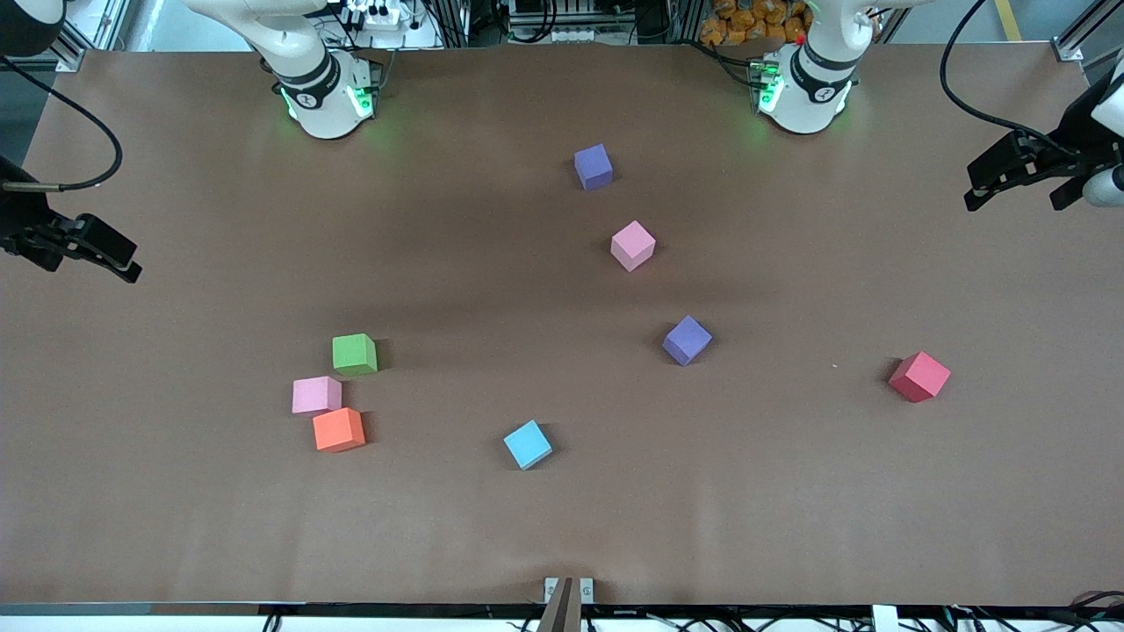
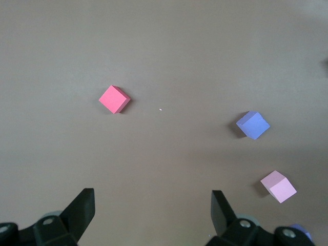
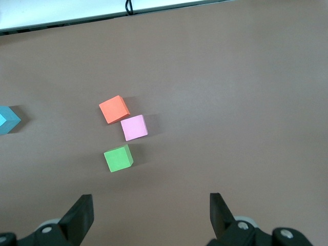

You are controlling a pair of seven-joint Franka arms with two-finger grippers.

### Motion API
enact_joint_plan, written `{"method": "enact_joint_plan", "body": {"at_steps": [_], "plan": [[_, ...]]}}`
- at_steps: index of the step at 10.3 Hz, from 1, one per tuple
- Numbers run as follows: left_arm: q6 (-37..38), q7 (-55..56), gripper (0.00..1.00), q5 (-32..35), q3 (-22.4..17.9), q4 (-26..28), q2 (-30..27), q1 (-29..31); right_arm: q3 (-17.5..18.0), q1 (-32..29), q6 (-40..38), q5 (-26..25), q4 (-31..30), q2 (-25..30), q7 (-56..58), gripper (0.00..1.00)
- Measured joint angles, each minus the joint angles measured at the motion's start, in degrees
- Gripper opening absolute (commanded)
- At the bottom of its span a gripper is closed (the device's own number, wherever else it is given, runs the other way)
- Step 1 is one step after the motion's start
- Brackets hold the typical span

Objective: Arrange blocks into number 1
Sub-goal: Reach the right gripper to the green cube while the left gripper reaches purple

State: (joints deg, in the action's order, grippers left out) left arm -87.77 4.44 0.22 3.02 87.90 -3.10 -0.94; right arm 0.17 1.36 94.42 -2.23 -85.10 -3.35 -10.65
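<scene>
No block has been gathered yet. Both the left claw and the right claw are held apart, empty, above the counter ends. Purple blocks and one pink block are scattered mid-counter; the green block and another pink block are found nearer the right arm's end. A first pickup seems called for.

A brown table is seen, with three cubes that are well apart from one another; an orange cube is set toward the right arm's end, with one corner touching, or perhaps only just beside, a neighbouring cube; a light-blue cube is placed near the middle, slightly nearer to the front camera than the orange one; a red cube is found toward the left arm's end, turned cornerwise.
</scene>
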Motion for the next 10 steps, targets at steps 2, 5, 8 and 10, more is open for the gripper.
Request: {"method": "enact_joint_plan", "body": {"at_steps": [2, 5, 8, 10], "plan": [[0.01, 0.00, 1.00, 0.00, 0.05, -0.10, 0.02, -0.01, 0.00, 0.00, -0.11, 0.00, 0.00, 0.00, 0.00, 1.00], [-0.07, 1.35, 1.00, -0.49, 2.94, 0.57, 1.56, -0.44, 0.19, 0.04, -0.57, 0.41, -0.07, -0.18, 0.00, 1.00], [-8.12, 18.06, 1.00, -3.78, 13.49, 7.74, 3.89, -1.08, 0.81, 1.67, 4.05, 4.17, -3.85, -1.64, -0.21, 1.00], [-13.46, 31.78, 1.00, -4.95, 21.60, 14.45, 4.48, -2.67, 0.94, 2.25, 12.65, 9.74, -11.05, -4.17, -0.44, 1.00]]}}
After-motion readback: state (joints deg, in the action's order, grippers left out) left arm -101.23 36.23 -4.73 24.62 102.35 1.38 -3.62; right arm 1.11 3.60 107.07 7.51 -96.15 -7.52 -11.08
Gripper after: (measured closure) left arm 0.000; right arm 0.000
